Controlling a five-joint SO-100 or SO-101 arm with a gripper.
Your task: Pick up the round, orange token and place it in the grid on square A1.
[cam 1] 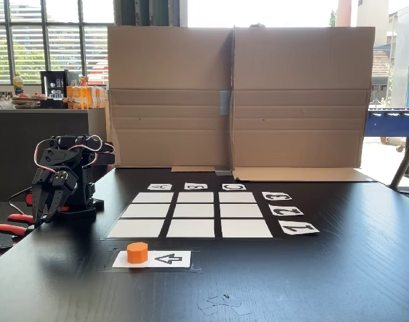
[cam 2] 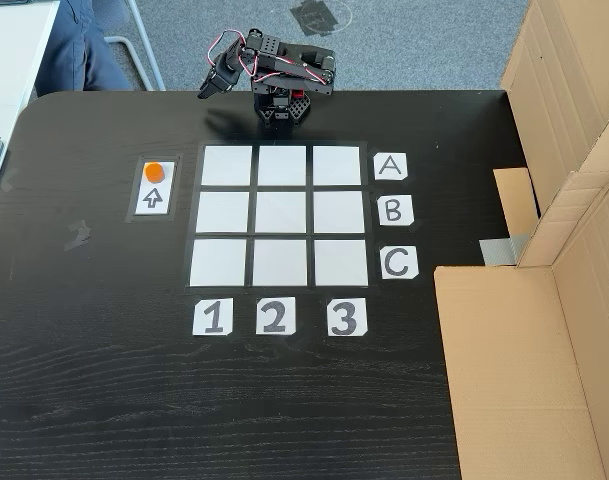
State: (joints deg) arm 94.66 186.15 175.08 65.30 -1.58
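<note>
The orange token [cam 1: 138, 252] [cam 2: 155, 171] stands on a white card with a black arrow [cam 1: 165, 259] [cam 2: 153, 195], just outside the grid [cam 1: 191, 215] [cam 2: 280, 215]. Square A1 [cam 1: 135, 229] [cam 2: 226, 165] is the bare corner cell nearest the token, in line with the A [cam 2: 390, 166] and 1 [cam 2: 213, 317] labels. My arm sits folded at the table edge. Its gripper [cam 1: 46, 206] [cam 2: 209, 90] hangs fingers-down, shut on nothing, well clear of the token and the grid.
Tall cardboard walls [cam 1: 238, 100] [cam 2: 574, 120] close off the side of the table beyond the grid. Red-handled clamps [cam 1: 9, 227] hold the arm's base. Tape scraps [cam 1: 221, 303] lie near the front edge. A person's leg [cam 2: 79, 50] shows beyond the table.
</note>
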